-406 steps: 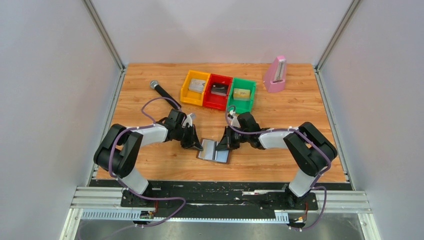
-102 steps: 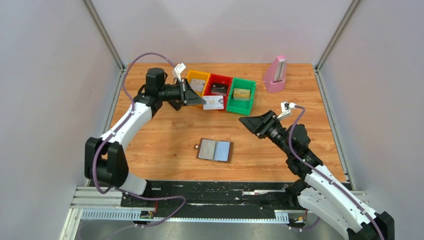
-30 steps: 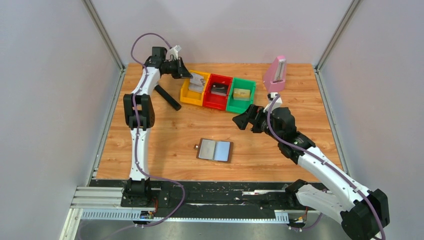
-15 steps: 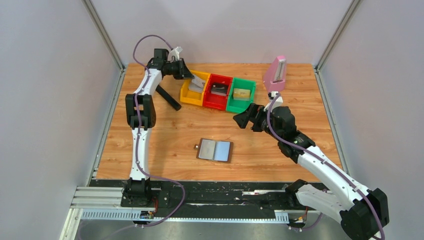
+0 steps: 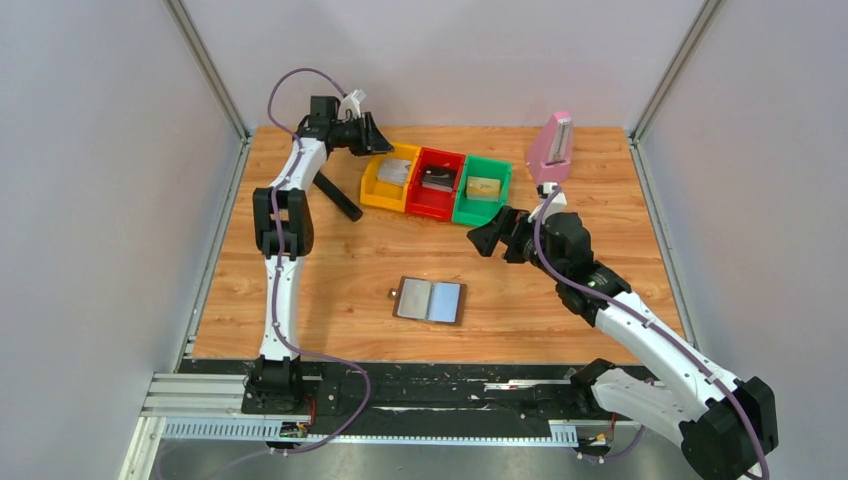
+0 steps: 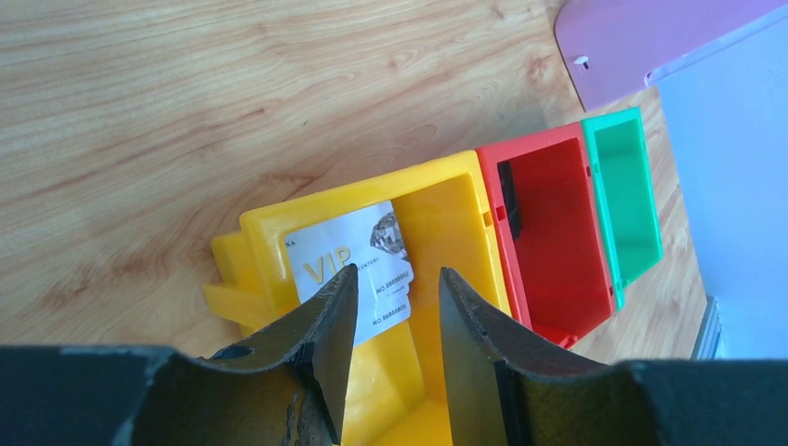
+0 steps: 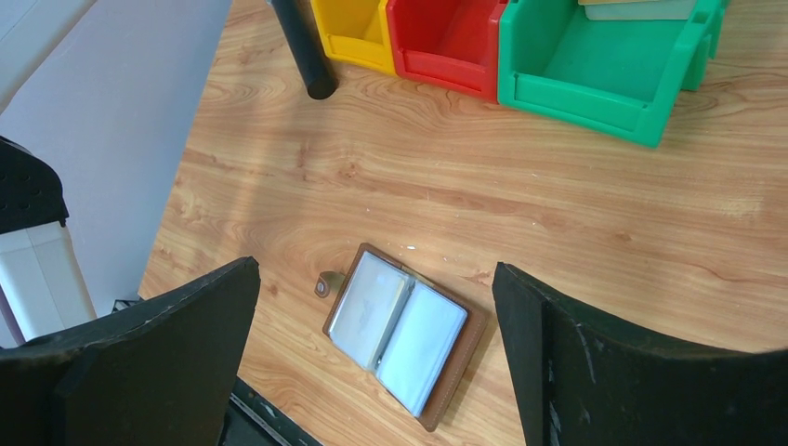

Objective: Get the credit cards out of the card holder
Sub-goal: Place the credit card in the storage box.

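Credit card (image 6: 327, 262) reads VIP in yellow bin (image 6: 372, 191); left hand (image 6: 397, 279) narrow, right hand (image 7: 376, 272) wide.

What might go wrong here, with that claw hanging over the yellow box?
Two things, possibly. The VIP card lies in the yellow bin, right beneath the left gripper's parted fingers. A finger might snag it and flick it out as the arm lifts. The card holder lies open and unheld on the table. If the open right gripper reaches in alone, the holder may slide instead of giving up a card.
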Robot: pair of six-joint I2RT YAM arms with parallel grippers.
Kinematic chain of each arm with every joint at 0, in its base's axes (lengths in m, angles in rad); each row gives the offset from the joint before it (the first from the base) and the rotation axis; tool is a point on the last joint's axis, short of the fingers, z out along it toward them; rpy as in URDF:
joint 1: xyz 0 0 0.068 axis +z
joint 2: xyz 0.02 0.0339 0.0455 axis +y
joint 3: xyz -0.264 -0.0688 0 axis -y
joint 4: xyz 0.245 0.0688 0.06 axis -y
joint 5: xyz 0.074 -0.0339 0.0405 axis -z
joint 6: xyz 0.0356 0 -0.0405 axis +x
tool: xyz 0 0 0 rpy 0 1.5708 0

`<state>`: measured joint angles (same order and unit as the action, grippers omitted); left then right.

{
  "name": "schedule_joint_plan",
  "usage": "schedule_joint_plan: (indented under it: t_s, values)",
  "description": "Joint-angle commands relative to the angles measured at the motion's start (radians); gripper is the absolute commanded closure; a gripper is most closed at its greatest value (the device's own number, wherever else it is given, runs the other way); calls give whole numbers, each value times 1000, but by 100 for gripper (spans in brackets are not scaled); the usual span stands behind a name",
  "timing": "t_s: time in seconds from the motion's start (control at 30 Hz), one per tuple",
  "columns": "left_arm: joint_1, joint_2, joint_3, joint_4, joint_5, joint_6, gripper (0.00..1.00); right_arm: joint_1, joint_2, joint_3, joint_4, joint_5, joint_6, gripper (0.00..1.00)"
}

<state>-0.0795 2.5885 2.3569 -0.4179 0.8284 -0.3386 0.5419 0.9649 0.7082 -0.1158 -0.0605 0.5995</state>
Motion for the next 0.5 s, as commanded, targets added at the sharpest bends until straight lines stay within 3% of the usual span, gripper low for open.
schedule_joint_plan:
  t_s: [0.0,0.2,0.47]
  values:
    - [-5,-35,20,25,-39,-18,53,-5,-16,47,31,14,-17,0]
    - [-4,-134,-14,16,-51,-40,51,-5,-4,57,0,18,9,0]
    - [-4,-385,-238,-2,-99,-41,49,-5,1,83,-116,5,48,0]
